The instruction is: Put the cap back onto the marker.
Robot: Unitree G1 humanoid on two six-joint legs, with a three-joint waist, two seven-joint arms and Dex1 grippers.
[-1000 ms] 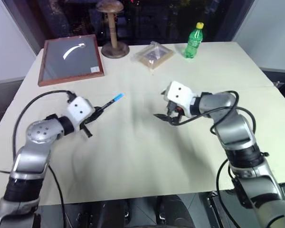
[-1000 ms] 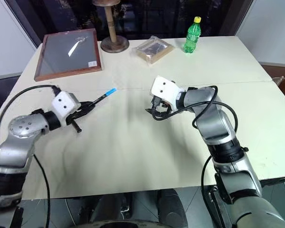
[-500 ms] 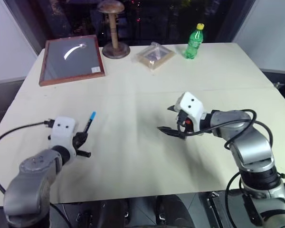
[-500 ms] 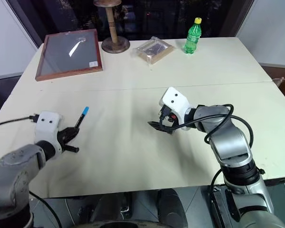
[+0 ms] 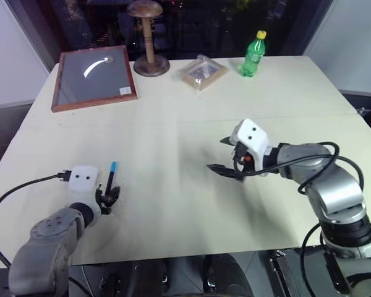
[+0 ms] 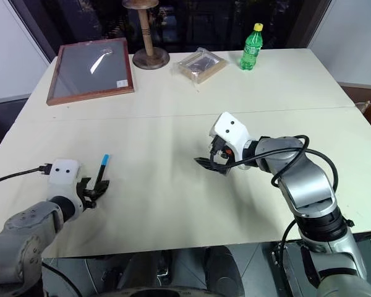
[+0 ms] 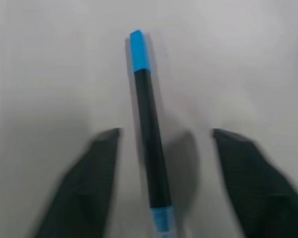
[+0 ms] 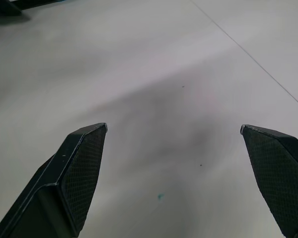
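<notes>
Where the pale table [image 5: 173,204] ran toward its near left corner, lay 1 thin black marker [image 7: 150,148] with its bright blue cap [image 7: 138,51] on the far end. Straddled there by the left gripper [image 7: 164,144], fingers spread, not touching it. Hovered mid-table: right gripper [image 5: 226,154], fingers wide, holding nothing. Showed in the left wrist view: a second light blue end near the camera.

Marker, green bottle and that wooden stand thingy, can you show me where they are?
marker [image 7: 150,148], left wrist view, on its black barrel.
green bottle [image 5: 252,57], left eye view, on its body.
wooden stand [image 5: 148,38], left eye view, on its upright post.
</notes>
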